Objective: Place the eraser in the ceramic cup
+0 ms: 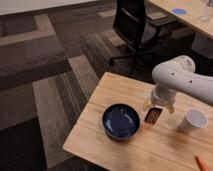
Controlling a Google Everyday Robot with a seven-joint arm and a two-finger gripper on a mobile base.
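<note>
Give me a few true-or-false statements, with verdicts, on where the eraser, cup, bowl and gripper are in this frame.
1. The eraser lies on the table between the blue bowl and the ceramic cup. True.
2. The eraser is inside the ceramic cup. False: it is on the table, apart from the cup.
3. The gripper is high above the table. True.
4. The gripper hovers over the blue bowl. False: it is off to the side of the bowl, high above the table.
5. The ceramic cup lies on its side. False: it stands upright.
</note>
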